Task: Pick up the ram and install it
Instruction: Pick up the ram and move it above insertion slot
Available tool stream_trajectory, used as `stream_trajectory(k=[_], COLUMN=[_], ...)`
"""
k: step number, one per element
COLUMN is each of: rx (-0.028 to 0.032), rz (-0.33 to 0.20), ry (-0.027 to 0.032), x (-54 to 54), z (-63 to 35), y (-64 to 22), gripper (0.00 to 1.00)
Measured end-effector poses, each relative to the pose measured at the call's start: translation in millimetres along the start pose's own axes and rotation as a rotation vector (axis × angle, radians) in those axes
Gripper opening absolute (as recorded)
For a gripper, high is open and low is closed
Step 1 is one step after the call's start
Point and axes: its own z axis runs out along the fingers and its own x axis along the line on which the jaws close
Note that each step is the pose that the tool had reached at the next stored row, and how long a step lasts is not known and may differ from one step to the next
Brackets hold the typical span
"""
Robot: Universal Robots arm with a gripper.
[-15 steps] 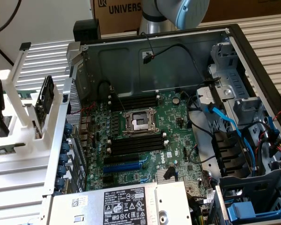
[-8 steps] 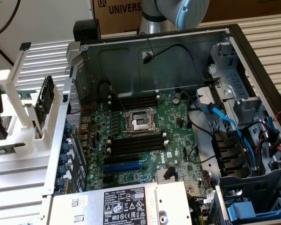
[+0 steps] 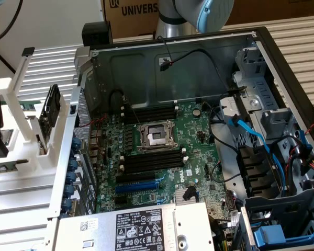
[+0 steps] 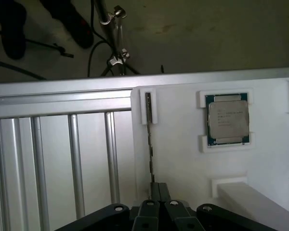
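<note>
Fingers (image 4: pixel 155 192) pinched narrow, two black tips together at the near end of the ram (image 4: pixel 149 139): one thin dark stick, edge-on in the white holder (image 4: pixel 183 159); grip unconfirmed. One square, metal-capped processor (image 4: pixel 226 119) shares that holder, ribbed aluminium worktop (image 4: pixel 53 163) alongside.

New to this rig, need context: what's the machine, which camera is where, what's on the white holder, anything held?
It is one robot arm with a two-fingered gripper. The exterior view looks into an open computer case with its motherboard; the wrist view rides on the arm. A white holder carries a processor chip and the ram, seen edge-on. The gripper is shut right at the ram's near end; whether it pinches it, I cannot tell.
</note>
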Motion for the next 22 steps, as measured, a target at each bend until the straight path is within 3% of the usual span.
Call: stream_trajectory(k=[5, 7, 8, 9, 16, 22], rx=[0.0001, 0.0000, 0.0001, 0.0000, 0.0001, -0.0004], rz=[0.000, 0.000, 0.000, 0.000, 0.000, 0.000], ry=[0.0000, 0.0000, -0.0001, 0.0000, -0.0001, 0.0000], x=[0.0, 0.0, 0.0, 0.0, 0.1, 0.7], z=[0.0, 0.0, 0.0, 0.0, 1.1, 11.5], y=[0.0, 0.0, 0.0, 0.0, 0.1, 0.4], gripper=[0.11, 0.24, 0.24, 0.31, 0.31, 0.31])
